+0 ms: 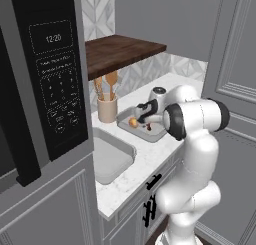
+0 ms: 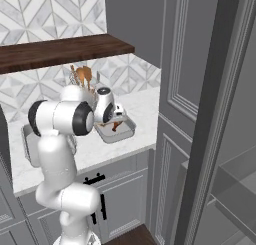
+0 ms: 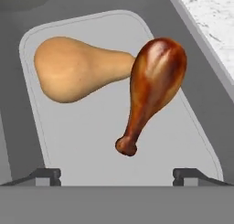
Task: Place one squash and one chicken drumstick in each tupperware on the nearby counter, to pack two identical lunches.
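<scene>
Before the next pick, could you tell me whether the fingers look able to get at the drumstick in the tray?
Probably yes: the fingers stand wide apart over the drumstick, which leans against the squash.

The left base view is looking from behind the arm (image 1: 192, 154) on its left side, forward and down over the counter (image 1: 145, 159). The right base view is looking from behind on the right, facing the same counter (image 2: 140, 106). Both are standing back a bit and are showing the same things — the shelf (image 1: 120, 51), the cup (image 1: 107, 109) and the tray (image 1: 127, 115) by the wall. The hand view is looking straight down into that tray (image 3: 91, 163), very close — the squash (image 3: 73, 70) and drumstick (image 3: 153, 86) are looking big.
</scene>
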